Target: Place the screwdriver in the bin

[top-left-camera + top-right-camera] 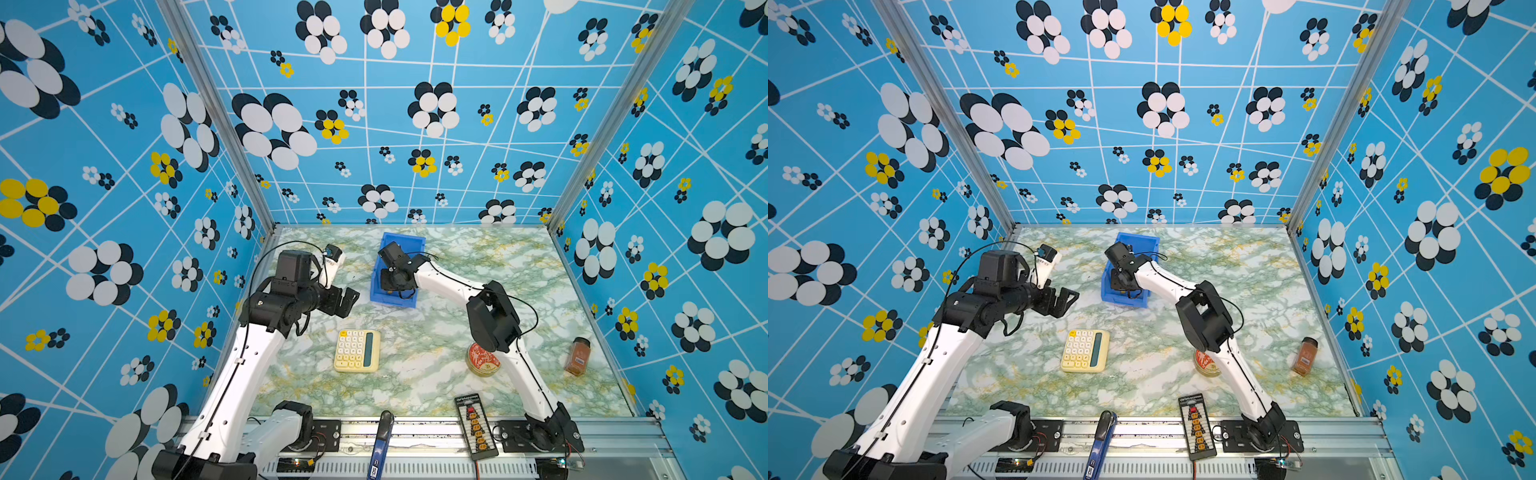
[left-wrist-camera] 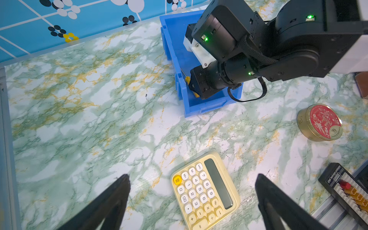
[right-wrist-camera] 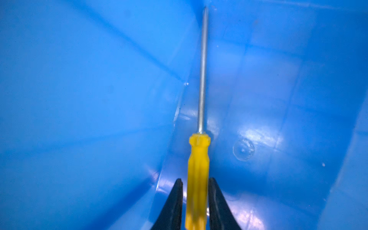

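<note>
**Screwdriver inside the bin, right hand slightly parted**

You find the right hand (image 3: 196, 180) reaching down into the bin (image 1: 405, 243), which stands on the surface (image 1: 457, 382) toward the rear. The screwdriver (image 3: 199, 157) is inside the bin, close to one side wall, with its shaft pointing away from the hand. The fingers (image 3: 175, 201) flank its yellow handle, slightly parted, and a thin gap shows on one side. The left hand (image 2: 192, 177) hangs released and empty above the surface, apart from the bin.

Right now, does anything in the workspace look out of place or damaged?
The blue-handled tool lies on the front rail, off the tabletop, and the black connector board overhangs the table's front edge. Nothing looks spilled or broken.
</note>
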